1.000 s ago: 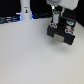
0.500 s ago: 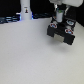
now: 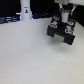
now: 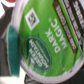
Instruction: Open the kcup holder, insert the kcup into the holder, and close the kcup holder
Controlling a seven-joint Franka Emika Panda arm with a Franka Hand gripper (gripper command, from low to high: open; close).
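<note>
White tabletop (image 3: 30, 55) fills most of the exterior view. Black boxy kcup holder (image 3: 61, 32) with light grey front panels sits at far right. Arm's gripper (image 3: 64, 19) is directly above the holder, at or against its top; jaw state not resolvable. White bottle-like post (image 3: 25, 10) stands at far left, well apart from the holder. Background dark.

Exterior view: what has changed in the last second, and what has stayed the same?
The arm has moved slightly right. The gripper still hangs over the black machine at the exterior view's right, and the white post stands in its place. The wrist view shows the green-topped cup close up.
</note>
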